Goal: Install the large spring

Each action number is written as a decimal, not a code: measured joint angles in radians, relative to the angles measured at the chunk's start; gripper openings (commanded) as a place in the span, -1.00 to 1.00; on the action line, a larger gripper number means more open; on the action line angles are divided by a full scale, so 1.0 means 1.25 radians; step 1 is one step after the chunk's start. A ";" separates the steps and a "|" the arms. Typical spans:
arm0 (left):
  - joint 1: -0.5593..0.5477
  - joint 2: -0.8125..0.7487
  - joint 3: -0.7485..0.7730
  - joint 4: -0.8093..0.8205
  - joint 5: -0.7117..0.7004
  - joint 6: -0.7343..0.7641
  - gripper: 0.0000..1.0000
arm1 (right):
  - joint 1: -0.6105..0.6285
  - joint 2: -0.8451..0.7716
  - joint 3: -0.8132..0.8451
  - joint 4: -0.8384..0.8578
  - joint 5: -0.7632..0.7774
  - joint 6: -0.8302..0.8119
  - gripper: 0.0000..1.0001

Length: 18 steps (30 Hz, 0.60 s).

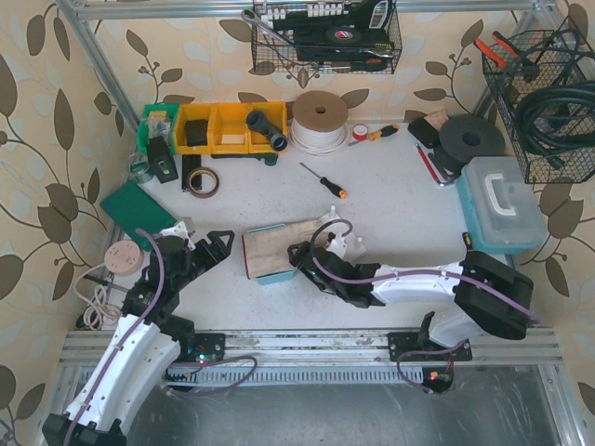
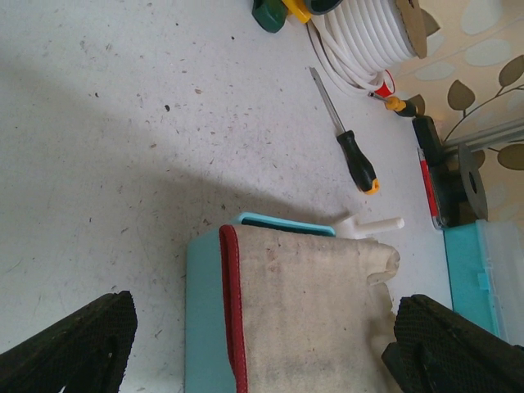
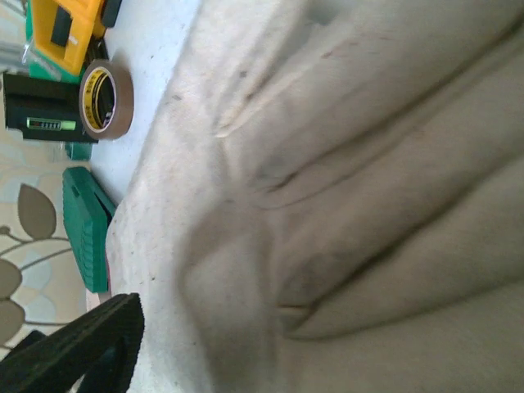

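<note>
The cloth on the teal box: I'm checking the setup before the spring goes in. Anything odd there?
Yes. The cloth is draped over the teal box, wrinkled and stained, hiding most of its top. The right end effector is close over it, its wrist view almost all fabric. No spring shows.

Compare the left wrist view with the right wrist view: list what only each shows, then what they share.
Only left wrist: a black-handled screwdriver with an orange tip, a coil of white cable, and the light blue box under the cloth. Only right wrist: a roll of brown tape, a flat green case, a yellow plastic bin. Both: the creased beige cloth and the white tabletop.
</note>
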<state>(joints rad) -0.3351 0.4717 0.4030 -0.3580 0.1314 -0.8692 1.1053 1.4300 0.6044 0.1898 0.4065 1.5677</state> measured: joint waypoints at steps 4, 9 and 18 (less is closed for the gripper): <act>0.000 0.001 0.000 0.009 0.000 0.000 0.77 | -0.005 0.017 0.016 0.022 -0.006 -0.009 0.21; 0.000 0.002 0.000 0.011 0.000 0.000 0.77 | -0.007 0.017 0.017 0.015 0.002 -0.018 -0.79; 0.000 -0.014 -0.007 0.013 0.000 0.000 0.77 | -0.010 -0.037 0.125 -0.148 0.028 -0.070 -1.00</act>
<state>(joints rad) -0.3351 0.4545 0.3943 -0.3420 0.1310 -0.8696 1.0924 1.3834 0.7612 0.0048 0.4419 1.4796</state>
